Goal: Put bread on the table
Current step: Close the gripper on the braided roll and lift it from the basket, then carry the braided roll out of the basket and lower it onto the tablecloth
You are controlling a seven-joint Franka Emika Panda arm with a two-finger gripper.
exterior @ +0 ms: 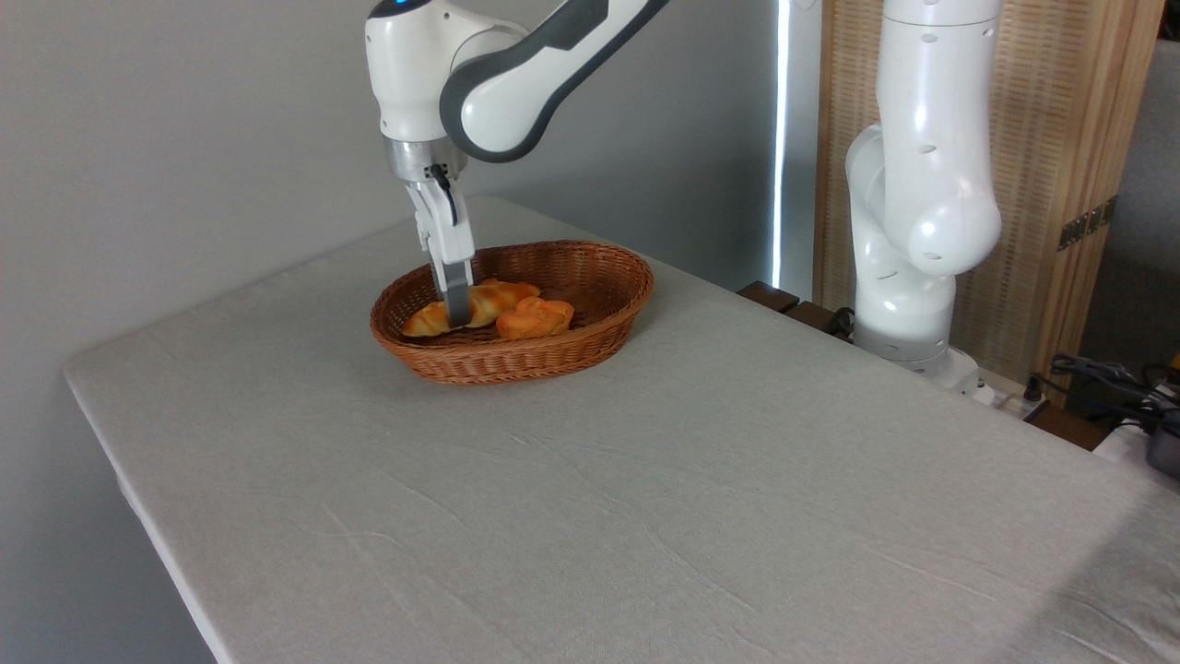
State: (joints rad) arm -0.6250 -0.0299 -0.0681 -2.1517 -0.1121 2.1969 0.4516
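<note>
Camera view from the fixed station: a white Franka arm reaches down from 12 o'clock into a brown wicker basket (513, 314) that sits toward the far left of the cloth-covered surface (645, 498). Its claw (457, 314) hangs vertical, the near finger crossing the middle of the long braided bread (493, 297), which lies across the basket's left half with its tapered ends toward 8 and 2 o'clock. Only that front finger shows; the other is hidden behind the loaf, so the pose suggests the fingers clamped across the loaf's waist, though whether they have fully gripped it cannot be told. A grip at the middle would keep the loaf balanced when raised. Just beside it, at about 4 o'clock, rests a rounder orange bun (535, 318), close enough to be nudged. The loaf appears to sit in the basket, or barely clear of it, so the job looks early: lifting it over the rim and setting it on the open cloth at 6 o'clock remains.
</note>
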